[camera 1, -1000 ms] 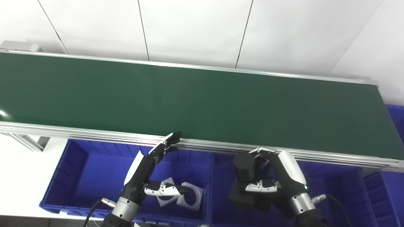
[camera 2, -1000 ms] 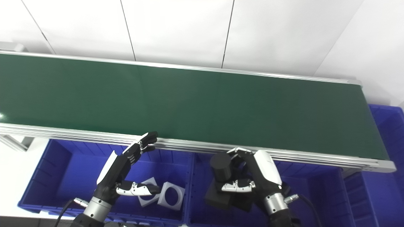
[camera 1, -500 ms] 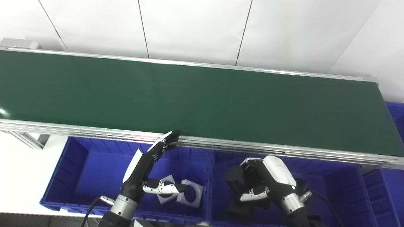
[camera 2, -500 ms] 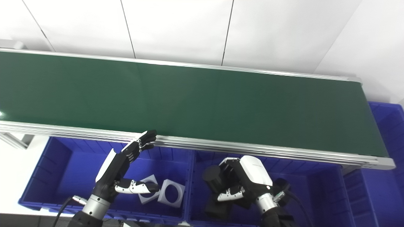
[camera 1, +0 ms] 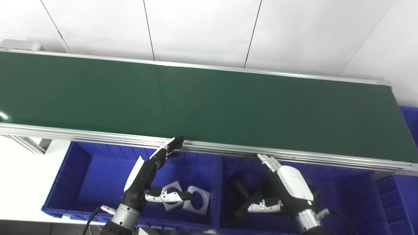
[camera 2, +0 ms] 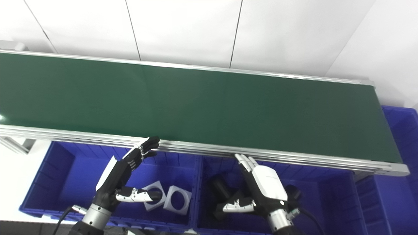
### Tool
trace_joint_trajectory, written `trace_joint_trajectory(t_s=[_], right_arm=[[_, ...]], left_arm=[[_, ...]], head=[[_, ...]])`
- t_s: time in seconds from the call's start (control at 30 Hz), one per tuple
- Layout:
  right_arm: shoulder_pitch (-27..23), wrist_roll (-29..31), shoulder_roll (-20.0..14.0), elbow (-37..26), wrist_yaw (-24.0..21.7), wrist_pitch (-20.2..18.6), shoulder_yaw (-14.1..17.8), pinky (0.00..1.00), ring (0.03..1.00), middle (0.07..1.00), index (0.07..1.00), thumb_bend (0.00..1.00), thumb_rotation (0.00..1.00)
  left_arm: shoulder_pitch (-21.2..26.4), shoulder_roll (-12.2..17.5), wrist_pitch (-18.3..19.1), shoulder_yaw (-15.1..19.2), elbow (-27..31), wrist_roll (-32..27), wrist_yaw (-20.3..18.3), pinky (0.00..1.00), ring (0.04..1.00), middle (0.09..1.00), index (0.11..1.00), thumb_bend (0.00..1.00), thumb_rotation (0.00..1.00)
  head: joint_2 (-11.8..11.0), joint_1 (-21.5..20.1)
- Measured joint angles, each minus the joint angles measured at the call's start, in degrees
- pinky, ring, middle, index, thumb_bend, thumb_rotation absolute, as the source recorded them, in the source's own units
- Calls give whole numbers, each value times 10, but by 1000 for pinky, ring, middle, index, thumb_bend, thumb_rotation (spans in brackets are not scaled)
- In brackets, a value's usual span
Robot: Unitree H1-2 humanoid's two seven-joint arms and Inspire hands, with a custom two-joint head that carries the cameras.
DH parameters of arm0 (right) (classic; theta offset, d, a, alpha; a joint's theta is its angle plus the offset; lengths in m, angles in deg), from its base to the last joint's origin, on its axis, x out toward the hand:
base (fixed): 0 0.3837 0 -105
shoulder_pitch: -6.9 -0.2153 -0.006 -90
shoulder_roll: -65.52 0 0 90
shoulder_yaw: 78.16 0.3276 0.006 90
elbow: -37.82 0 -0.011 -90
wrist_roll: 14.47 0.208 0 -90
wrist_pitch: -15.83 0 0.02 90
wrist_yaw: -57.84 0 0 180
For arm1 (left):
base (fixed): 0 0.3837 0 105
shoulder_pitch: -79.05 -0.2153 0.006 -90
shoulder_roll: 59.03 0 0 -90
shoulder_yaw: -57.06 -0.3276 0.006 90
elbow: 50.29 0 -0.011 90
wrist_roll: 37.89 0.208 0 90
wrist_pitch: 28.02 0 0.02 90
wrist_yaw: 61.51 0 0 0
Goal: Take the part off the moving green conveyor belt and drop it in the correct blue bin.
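Fingers (camera 1: 268, 161) on our right hand (camera 1: 289, 187) are spread straight out, thumb apart from them, and they hold nothing. The hand hangs over the middle bin (camera 1: 346, 209), palm facing left, its fingertips reaching up toward the near rail (camera 1: 98, 134) of the belt (camera 1: 209, 104). Just left of the palm, inside that bin, we see the part (camera 1: 238, 189), a dark cylinder lying free on other dark pieces at the bin floor; it is apart from the hand, though the thumb tip points close to it.

Our left hand (camera 1: 147, 176) is also spread, fingers straight and side by side with the thumb stuck out to the right, holding nothing. It hovers over the left bin (camera 1: 65, 182), fingertips up near the rail. Two white squares (camera 1: 196, 200) with round holes lie on that bin's floor, just beside the thumb tip.

The belt surface shows nothing on it. A third bin (camera 1: 409, 117) peeks in at the right edge, past the belt's end.
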Motion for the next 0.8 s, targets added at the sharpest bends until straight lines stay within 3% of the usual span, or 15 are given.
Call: trace_joint_trajectory(t_s=[0.03, 0.1, 0.27, 0.4, 0.6, 0.8], right_arm=[[6, 5, 2, -5, 7, 1, 4, 935, 1000, 1000, 1000, 903, 390], [18, 30, 10, -12, 32, 14, 14, 833, 981, 1000, 1000, 911, 396], [35, 137, 39, -11, 62, 58, 36, 816, 948, 988, 1000, 897, 422], [45, 232, 50, -10, 54, 79, 44, 805, 901, 953, 999, 883, 481], [52, 358, 54, 15, 25, 129, 44, 789, 869, 907, 985, 896, 462], [60, 424, 64, 33, -5, 161, 43, 786, 860, 891, 975, 927, 461]], left_arm=[[0, 0, 0, 1, 1, 0, -1, 824, 885, 901, 882, 902, 374], [0, 1, 0, 3, 1, 0, -2, 825, 886, 901, 882, 909, 374], [-2, 1, 0, 9, 1, -1, -6, 823, 886, 904, 885, 901, 370], [-5, 2, 0, 11, 1, -1, -9, 825, 891, 908, 887, 897, 372], [-7, 3, 0, 15, 3, 0, -15, 829, 896, 914, 889, 902, 371], [-10, 6, 0, 15, 4, 0, -27, 839, 903, 919, 896, 906, 381]], head=[[-1, -1], [-2, -4], [-7, -3], [-11, -3], [-27, 3], [-33, 2]])
